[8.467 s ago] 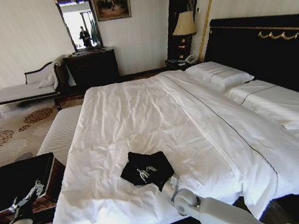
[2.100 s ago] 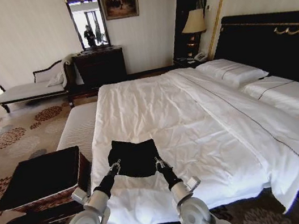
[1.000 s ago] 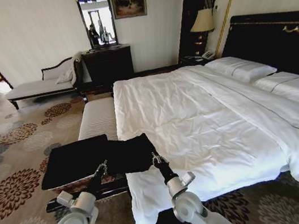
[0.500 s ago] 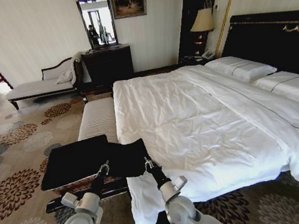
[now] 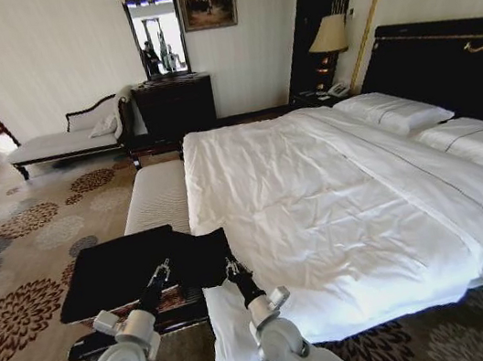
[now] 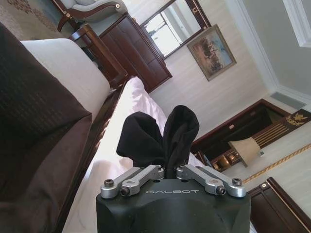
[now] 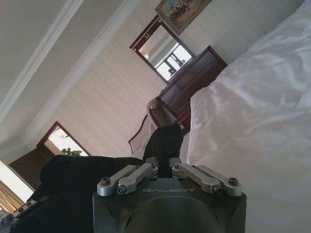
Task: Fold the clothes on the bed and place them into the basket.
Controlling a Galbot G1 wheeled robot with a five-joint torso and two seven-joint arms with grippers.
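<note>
1. Left tool (image 5: 159,270): pinching the T-shirt (image 5: 200,255).
2. Right tool (image 5: 230,264): pinching the same T-shirt.
3. T-shirt: suspended between bed (image 5: 318,195) near-left corner and basket (image 5: 108,272), overlapping basket's right rim.

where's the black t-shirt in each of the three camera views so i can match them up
Head view: the black T-shirt hangs between both grippers, at the bed's near left corner, next to the basket.
Left wrist view: bunched black cloth rising from the left gripper's shut jaws.
Right wrist view: dark cloth pinched in the right gripper, spreading beside it.
Shared landmark: the wall mirror.
</note>
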